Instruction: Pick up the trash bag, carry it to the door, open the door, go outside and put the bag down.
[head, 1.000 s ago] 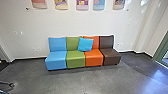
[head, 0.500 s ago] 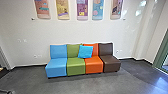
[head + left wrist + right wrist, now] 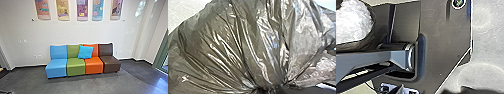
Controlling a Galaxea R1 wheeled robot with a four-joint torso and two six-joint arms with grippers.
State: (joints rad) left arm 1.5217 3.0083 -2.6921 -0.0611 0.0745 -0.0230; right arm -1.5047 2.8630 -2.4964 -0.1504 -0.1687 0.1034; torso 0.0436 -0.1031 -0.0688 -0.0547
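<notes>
No readable text, labels, numbers or signs

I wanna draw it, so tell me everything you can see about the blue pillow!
The pillow is bright blue all over and roughly square. It looks like smooth cloth, though I can't tell for sure. It's propped up, a little tilted, where the green chair and the orange chair meet. It leans on both backs and covers part of each. Its own back side is hidden.
</notes>
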